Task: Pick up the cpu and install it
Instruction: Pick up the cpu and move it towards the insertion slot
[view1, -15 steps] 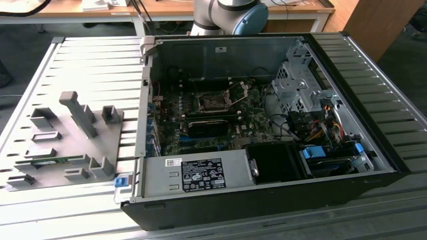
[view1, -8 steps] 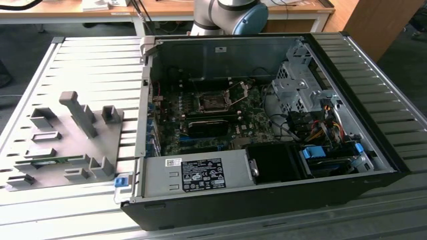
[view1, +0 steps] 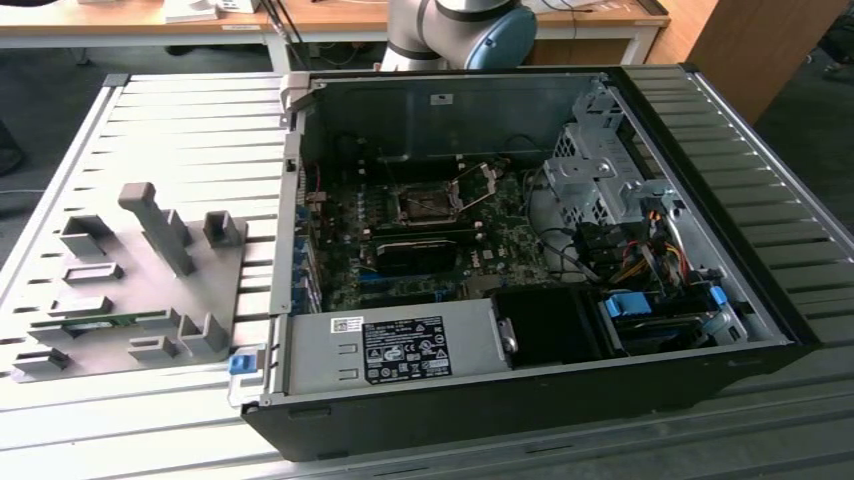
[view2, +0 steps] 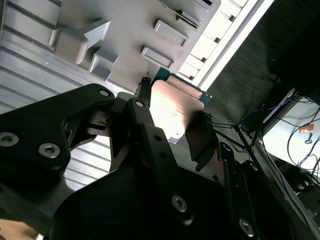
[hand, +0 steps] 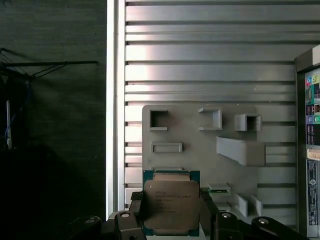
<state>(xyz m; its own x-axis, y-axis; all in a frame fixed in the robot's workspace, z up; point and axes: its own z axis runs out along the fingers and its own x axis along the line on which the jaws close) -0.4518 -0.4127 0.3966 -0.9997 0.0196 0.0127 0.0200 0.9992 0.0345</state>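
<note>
The cpu (hand: 171, 202) is a small square chip with a silver-grey metal top and a green rim. It sits between the fingers (hand: 206, 212) of my gripper (hand: 171, 215), which is shut on its two opposite edges. In the second wrist view the cpu (view2: 175, 107) catches the light between the black fingers (view2: 145, 117) of the gripper (view2: 172, 125). It hangs above the near edge of the grey tray (hand: 200, 145). The dark metal-framed motherboard socket (view1: 430, 203) lies open inside the computer case (view1: 534, 250) in the exterior view.
The grey tray (view1: 134, 290) with raised holders rests on the slatted metal table (view1: 174, 130) at the exterior view's left of the case. A green memory strip (view1: 80, 322) lies in the tray. Drive cages and cables (view1: 627, 230) fill the case's right side. A power supply (view1: 394, 350) sits at its front.
</note>
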